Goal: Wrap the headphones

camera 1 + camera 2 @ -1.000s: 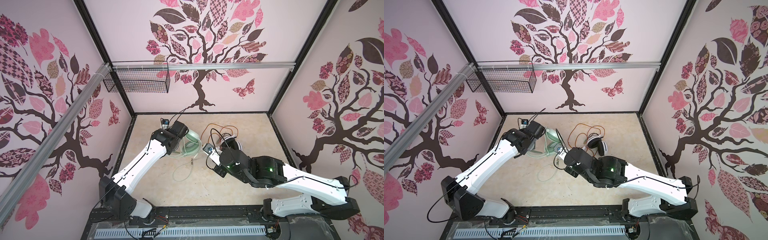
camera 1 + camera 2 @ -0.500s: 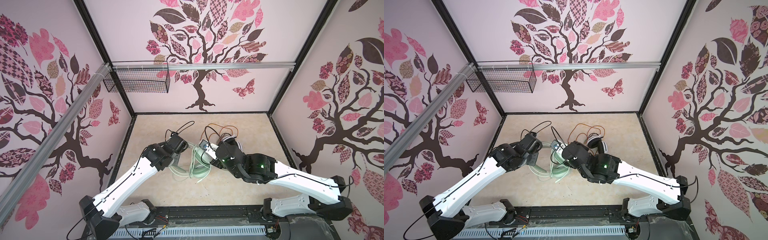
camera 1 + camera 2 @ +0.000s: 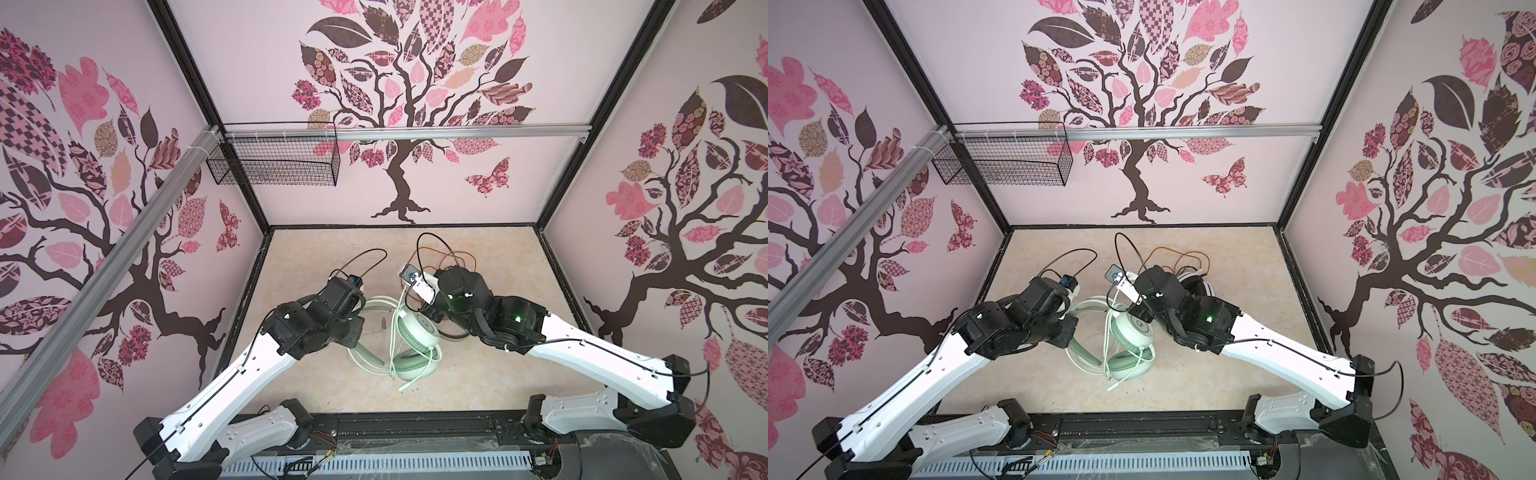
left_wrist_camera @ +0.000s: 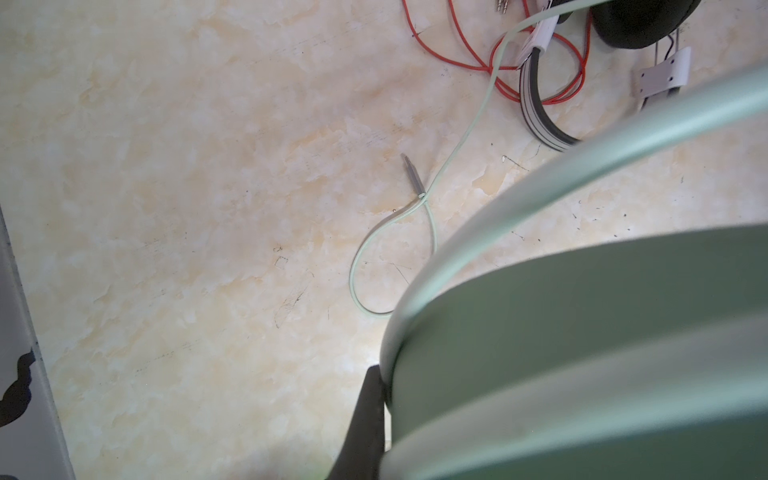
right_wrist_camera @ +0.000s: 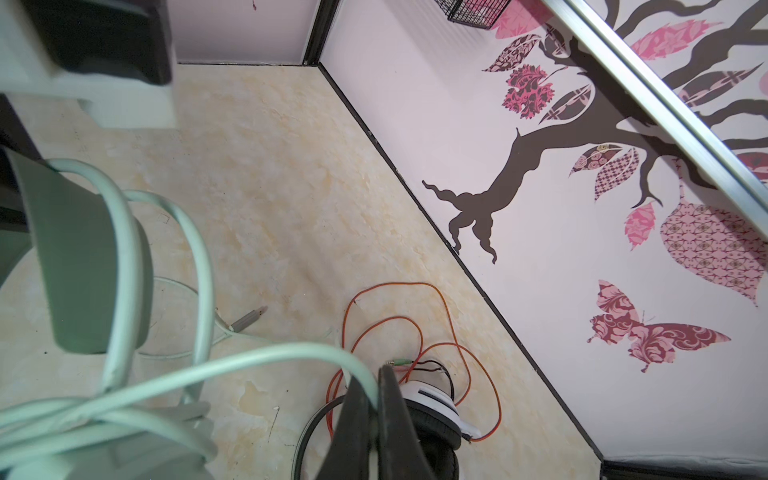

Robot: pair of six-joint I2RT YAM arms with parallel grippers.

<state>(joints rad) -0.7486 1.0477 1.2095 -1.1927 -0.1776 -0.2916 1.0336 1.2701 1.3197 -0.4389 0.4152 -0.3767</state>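
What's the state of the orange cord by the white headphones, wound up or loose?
Loose. The orange-red cord sprawls in open loops across the table beside the white headphones, not wound around them.

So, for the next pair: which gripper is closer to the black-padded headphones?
Right. The right gripper, pinching the pale cord, is right beside the black-padded headphones; the left gripper grips the green headband, farther away.

Left arm (image 3: 241, 374) and right arm (image 3: 602, 353) angle inward, left hand (image 4: 376, 399) and right hand (image 5: 377, 374) both clamped tight.
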